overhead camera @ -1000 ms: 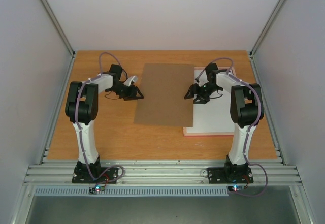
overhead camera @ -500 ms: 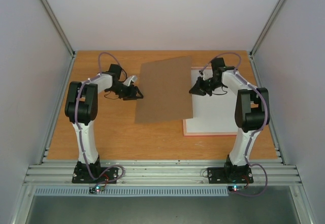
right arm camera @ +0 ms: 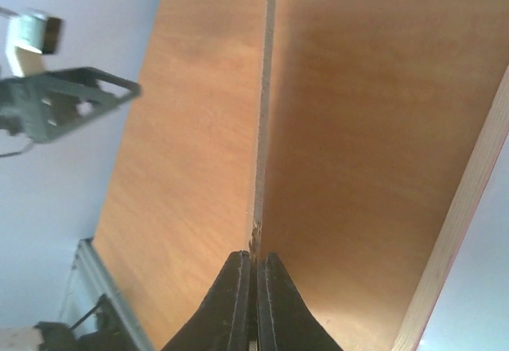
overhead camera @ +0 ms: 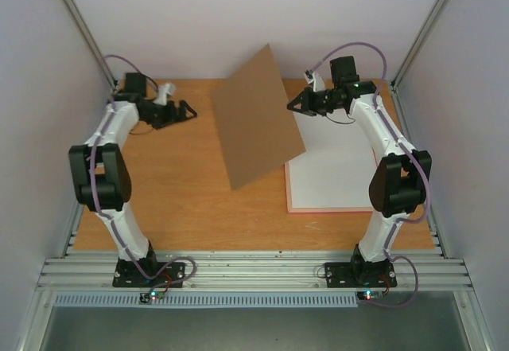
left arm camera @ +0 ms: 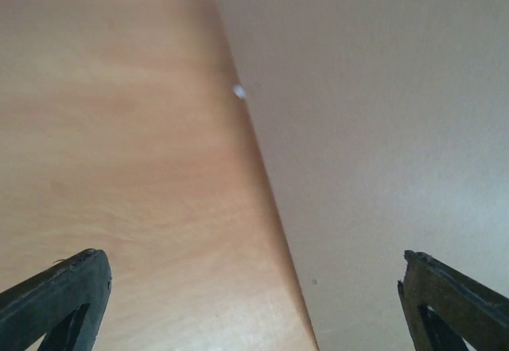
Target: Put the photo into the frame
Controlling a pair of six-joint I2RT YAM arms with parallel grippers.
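Top view, right-wrist inset. My right jaws (overhead camera: 294,106) are shut tight on the 3 o'clock edge of the brown backing board (overhead camera: 254,128), which stands steeply tilted, one corner high toward 12 o'clock and the lowest toward 7 o'clock; I cannot tell whether that corner touches the bench (overhead camera: 175,192). The board reads as stiff and light, so an edge pinch suffices. My left jaws (overhead camera: 187,111) stand wide and hold nothing, well apart at 10 o'clock. The frame (overhead camera: 326,209) lies flat on the bench at 3 o'clock, beneath my right arm, its long axis running 12 to 6 o'clock and its short sides at those ends. The white rectangle (overhead camera: 334,168) inside it may be the photo lying face down, but no print shows, so I cannot tell. I judge the photo to be thin, light, limp and probably slick: it is best taken at a border edge or corner with a shallow pinch, kept flat to avoid creasing. The frame is rigid but slender, its pane likely fragile: press gently and grip the rail only.
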